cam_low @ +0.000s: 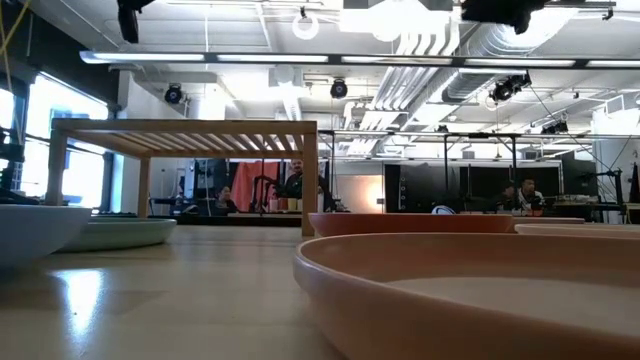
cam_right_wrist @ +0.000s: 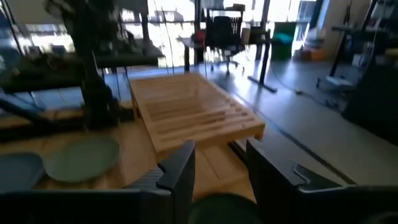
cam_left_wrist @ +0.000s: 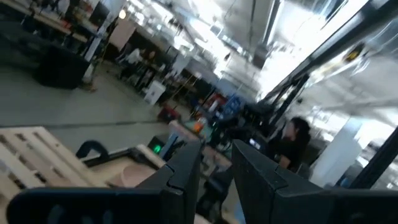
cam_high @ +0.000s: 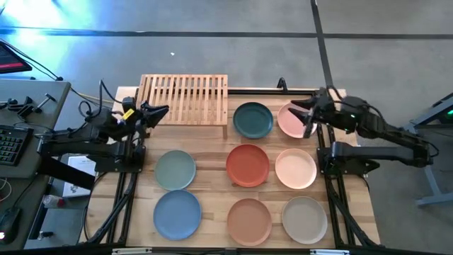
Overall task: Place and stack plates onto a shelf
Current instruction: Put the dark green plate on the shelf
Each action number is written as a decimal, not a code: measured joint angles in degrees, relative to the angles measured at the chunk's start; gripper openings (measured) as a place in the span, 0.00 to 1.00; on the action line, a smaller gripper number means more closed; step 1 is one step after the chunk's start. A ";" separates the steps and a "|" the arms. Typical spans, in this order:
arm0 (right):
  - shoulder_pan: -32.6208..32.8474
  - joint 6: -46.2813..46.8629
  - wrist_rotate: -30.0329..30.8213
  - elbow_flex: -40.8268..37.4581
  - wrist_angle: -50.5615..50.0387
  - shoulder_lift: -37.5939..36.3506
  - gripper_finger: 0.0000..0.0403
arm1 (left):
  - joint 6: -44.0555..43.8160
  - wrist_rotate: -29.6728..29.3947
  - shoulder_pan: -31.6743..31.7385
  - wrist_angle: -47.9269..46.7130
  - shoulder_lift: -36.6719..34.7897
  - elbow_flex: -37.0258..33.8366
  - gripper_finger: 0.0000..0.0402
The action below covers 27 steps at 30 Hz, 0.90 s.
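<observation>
From above, you see a wooden desk (cam_high: 212, 177) with eight plates laid out flat and a slatted shelf (cam_high: 185, 98) at its far left, nothing resting on it. In the far row, the dark teal plate (cam_high: 253, 119) sits just right of the shelf, with the pink plate (cam_high: 290, 120) beside it. The middle row holds the sage green plate (cam_high: 175, 169), terracotta red plate (cam_high: 248, 164) and peach plate (cam_high: 295, 168). The near row holds the blue plate (cam_high: 177, 214), tan-orange plate (cam_high: 249, 220) and beige plate (cam_high: 304, 219).

Your left pincer (cam_high: 157, 113) hangs at the shelf's left end, fingers slightly parted, holding nothing. Your right pincer (cam_high: 302, 113) hovers above the pink plate, fingers parted and empty.
</observation>
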 joint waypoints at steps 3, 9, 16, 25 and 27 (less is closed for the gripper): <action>-1.55 -1.01 -1.08 3.16 -4.34 5.14 0.32 | 0.00 1.68 0.00 -3.23 2.38 3.44 0.21; -3.80 -1.07 -8.72 7.41 -8.00 14.48 0.32 | 1.71 5.77 0.00 -7.42 6.47 10.14 0.21; -4.21 -3.10 -12.30 9.94 -10.96 23.77 0.32 | 2.78 9.69 0.00 -19.59 9.90 17.25 0.21; -4.00 -7.08 -15.80 9.96 -11.19 33.52 0.32 | 2.78 14.87 -0.04 -30.26 11.74 19.08 0.21; -4.00 -7.08 -15.78 9.96 -10.98 35.76 0.32 | 2.81 14.99 -0.04 -31.83 12.18 19.08 0.21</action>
